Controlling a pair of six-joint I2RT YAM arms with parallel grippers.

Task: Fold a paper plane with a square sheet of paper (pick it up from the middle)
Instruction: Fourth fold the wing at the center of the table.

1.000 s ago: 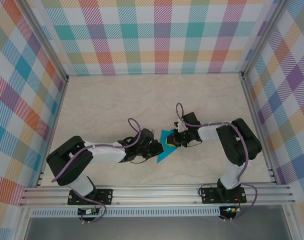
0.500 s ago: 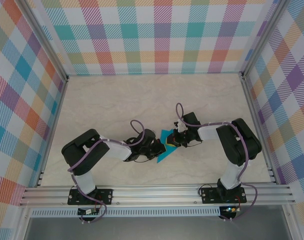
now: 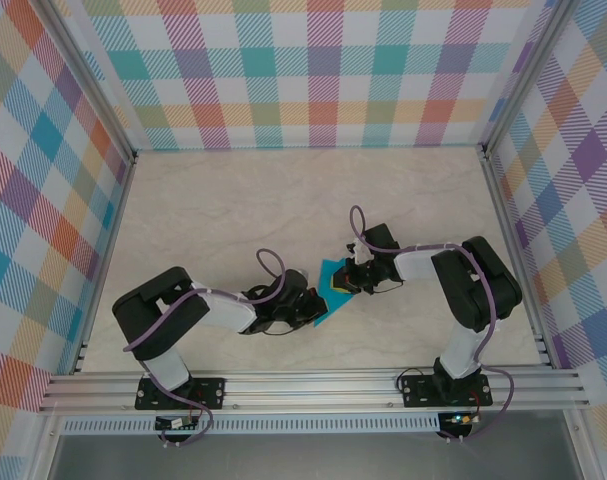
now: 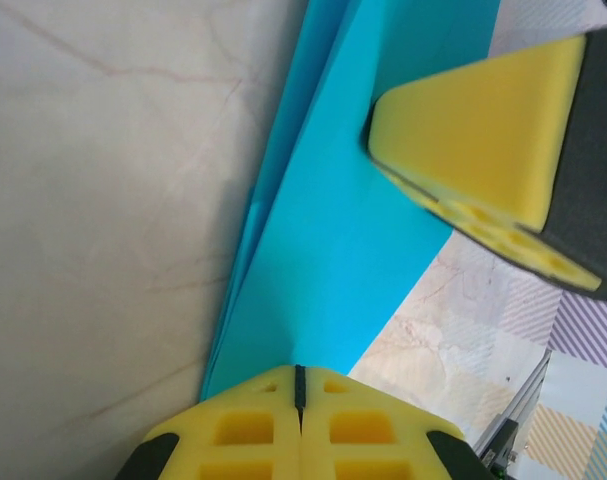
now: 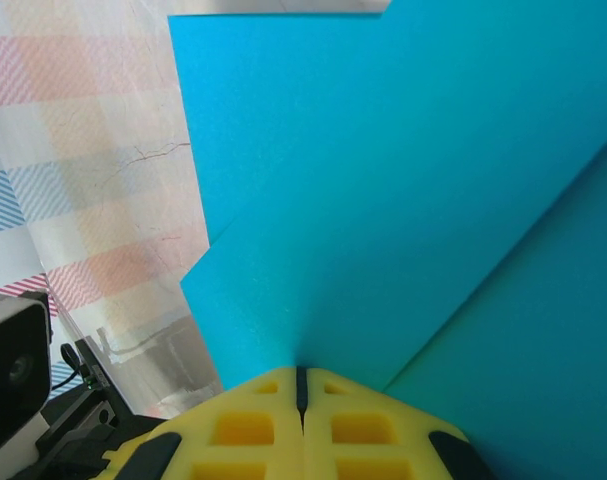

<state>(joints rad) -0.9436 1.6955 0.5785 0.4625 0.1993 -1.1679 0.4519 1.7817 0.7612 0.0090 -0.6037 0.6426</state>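
From above, left gripper [image 3: 311,303] and right gripper [image 3: 345,285] clamped on teal paper [image 3: 330,270], left wrist close-up, its stacked layers.

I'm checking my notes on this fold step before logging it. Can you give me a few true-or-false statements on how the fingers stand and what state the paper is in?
1. The left gripper has its fingers shut on the paper. True.
2. The right gripper hangs open above the paper. False: its fingers are shut on the paper.
3. The paper is a flat, unfolded square. False: it is folded, with layered edges along one side.
4. Seen from above, the paper sits between the two grippers. True.
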